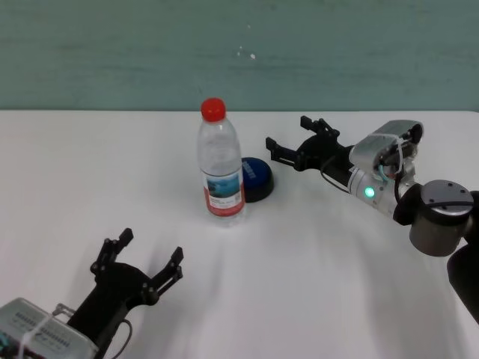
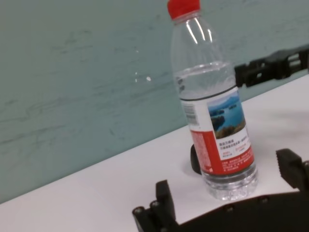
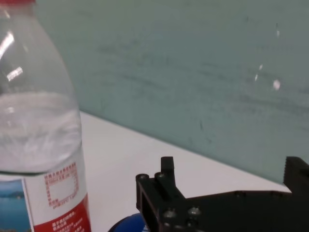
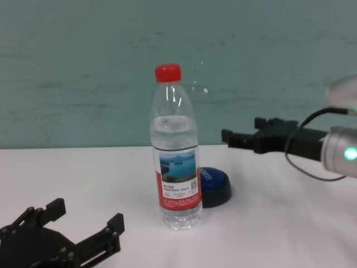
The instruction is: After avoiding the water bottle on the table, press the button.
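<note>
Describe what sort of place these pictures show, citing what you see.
Probably a robot test bench: a plain white table against a bare teal wall, holding only a clear plastic water bottle with a red cap and a blue dome push-button.

head: high, looking down | chest: low, level | wrists: close behind pincers | all share red-capped clear plastic water bottle (image 1: 221, 166)

The water bottle (image 1: 220, 163) fronts the button (image 1: 256, 178); its right side lies open.

Even, bright light; soft shadows; blurry wrist-view foregrounds.
</note>
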Action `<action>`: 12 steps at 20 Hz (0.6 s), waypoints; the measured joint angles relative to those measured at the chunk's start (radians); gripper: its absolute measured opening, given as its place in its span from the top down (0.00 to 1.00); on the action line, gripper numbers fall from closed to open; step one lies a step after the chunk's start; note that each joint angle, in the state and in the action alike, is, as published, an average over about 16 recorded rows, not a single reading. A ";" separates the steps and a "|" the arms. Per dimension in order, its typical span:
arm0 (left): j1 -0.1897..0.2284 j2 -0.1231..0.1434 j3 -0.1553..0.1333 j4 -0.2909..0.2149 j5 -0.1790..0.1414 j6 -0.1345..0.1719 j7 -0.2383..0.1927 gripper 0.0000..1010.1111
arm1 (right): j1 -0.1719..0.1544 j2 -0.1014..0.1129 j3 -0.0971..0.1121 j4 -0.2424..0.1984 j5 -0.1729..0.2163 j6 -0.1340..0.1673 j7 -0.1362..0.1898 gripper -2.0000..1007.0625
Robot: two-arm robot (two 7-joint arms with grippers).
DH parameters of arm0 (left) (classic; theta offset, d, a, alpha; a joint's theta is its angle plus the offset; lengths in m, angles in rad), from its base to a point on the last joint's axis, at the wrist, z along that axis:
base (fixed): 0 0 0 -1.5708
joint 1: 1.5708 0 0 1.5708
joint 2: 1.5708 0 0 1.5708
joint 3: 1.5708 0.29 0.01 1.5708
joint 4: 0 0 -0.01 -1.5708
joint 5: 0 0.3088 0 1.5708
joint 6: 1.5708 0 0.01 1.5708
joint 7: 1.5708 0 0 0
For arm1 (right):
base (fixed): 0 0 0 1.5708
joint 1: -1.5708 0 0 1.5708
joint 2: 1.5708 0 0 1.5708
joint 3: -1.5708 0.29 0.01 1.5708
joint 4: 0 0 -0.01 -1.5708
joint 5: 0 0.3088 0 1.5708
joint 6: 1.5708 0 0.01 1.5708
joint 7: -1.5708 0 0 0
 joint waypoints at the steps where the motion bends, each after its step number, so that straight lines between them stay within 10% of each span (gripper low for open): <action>1: 0.000 0.000 0.000 0.000 0.000 0.000 0.000 0.01 | -0.012 0.007 0.004 -0.019 0.003 0.002 -0.004 0.00; 12: 0.000 0.000 0.000 0.000 0.000 0.000 0.000 0.01 | -0.189 0.105 0.065 -0.289 0.047 0.019 -0.052 0.00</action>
